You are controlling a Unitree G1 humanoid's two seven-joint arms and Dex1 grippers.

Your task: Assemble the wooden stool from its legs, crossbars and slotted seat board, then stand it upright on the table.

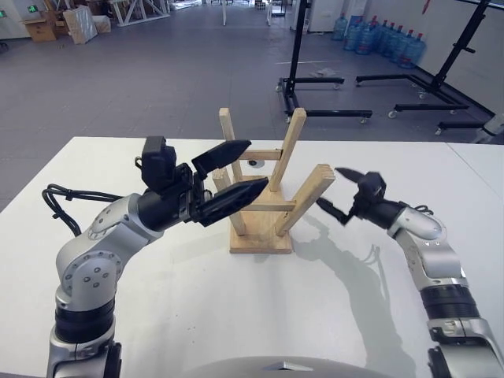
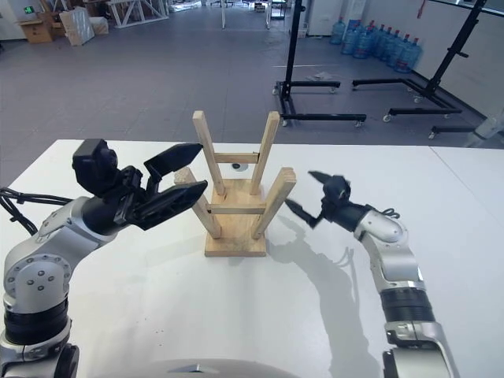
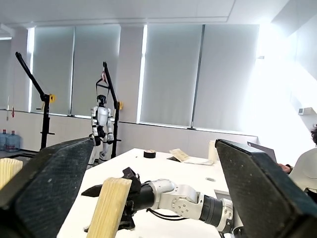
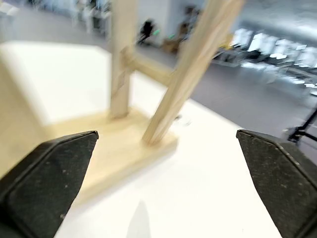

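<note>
White counter (image 1: 157, 315) is carrying the stool (image 1: 264, 206) near its middle, upside down, with the one seat board (image 1: 260, 242) lying flat, probably so the joints are being reached from above. Four legs (image 1: 287, 150) are pointing upward, and two crossbars (image 1: 264, 155) are being counted between them. The left gripper (image 1: 256, 164) is being held by the left legs, fingers (image 1: 228, 198) spread open. The right gripper (image 1: 328, 186) is being held just beside the right front leg, likewise open and gripping nothing.

The stool (image 1: 303, 201) stands upside down mid-tabletop (image 1: 197, 307), with its seat board (image 1: 261, 240) flat on the surface. Its legs (image 1: 287, 150) point up, with crossbars (image 1: 268, 206) between them. The left gripper (image 1: 257, 164) sits just left of the stool and the right gripper (image 1: 329, 187) just right of it, both with jaws apart.
</note>
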